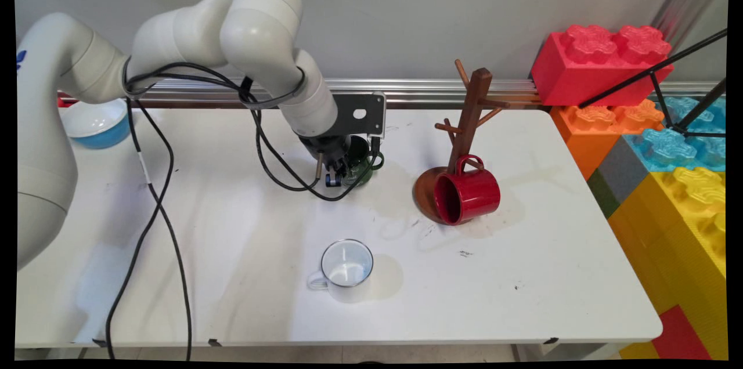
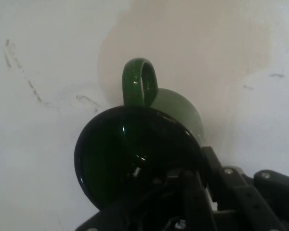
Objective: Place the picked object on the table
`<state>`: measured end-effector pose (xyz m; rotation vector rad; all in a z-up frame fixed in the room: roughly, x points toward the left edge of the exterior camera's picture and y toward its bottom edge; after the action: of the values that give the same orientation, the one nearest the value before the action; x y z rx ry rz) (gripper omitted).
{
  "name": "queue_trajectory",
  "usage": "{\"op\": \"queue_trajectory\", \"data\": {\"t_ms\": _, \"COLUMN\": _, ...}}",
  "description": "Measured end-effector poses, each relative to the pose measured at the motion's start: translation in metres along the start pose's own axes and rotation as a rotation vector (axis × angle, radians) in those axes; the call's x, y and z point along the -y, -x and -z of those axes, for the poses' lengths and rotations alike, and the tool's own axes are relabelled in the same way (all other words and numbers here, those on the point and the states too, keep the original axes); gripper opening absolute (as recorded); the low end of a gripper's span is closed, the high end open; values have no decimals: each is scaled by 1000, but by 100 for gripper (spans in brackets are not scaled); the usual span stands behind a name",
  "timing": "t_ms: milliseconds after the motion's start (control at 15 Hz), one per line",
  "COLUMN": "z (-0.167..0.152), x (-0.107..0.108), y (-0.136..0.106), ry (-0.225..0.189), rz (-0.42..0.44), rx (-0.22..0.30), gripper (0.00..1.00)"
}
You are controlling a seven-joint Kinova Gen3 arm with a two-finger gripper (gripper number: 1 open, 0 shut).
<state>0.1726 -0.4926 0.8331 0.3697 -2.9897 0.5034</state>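
Observation:
My gripper [image 1: 339,176] is down at a dark green mug [image 1: 364,161] on the white table [image 1: 522,276], behind its middle. In the hand view the green mug [image 2: 178,108] fills the centre, its dark opening facing the camera and its handle pointing to the top of the picture. One finger [image 2: 185,185] reaches inside the mug and the other sits outside the wall, so the gripper [image 2: 198,169] is shut on the rim. The mug's base is hidden.
A wooden mug tree [image 1: 473,108] stands to the right, with a red mug [image 1: 467,195] hanging by its handle from a low branch. A white mug [image 1: 346,267] stands near the front. A blue bowl [image 1: 96,122] sits back left. Big toy bricks [image 1: 603,61] line the right side.

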Motion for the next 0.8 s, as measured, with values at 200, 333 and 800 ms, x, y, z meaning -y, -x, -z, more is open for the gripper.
{"op": "queue_trajectory", "data": {"t_ms": 200, "z": -6, "x": 0, "y": -2, "ry": 8, "rz": 1, "rx": 9, "gripper": 0}}
{"op": "queue_trajectory", "data": {"t_ms": 333, "z": -10, "x": 0, "y": -4, "ry": 14, "rz": 4, "rx": 16, "gripper": 0}}
{"op": "queue_trajectory", "data": {"t_ms": 800, "z": -19, "x": -1, "y": -6, "ry": 29, "rz": 1, "rx": 28, "gripper": 0}}
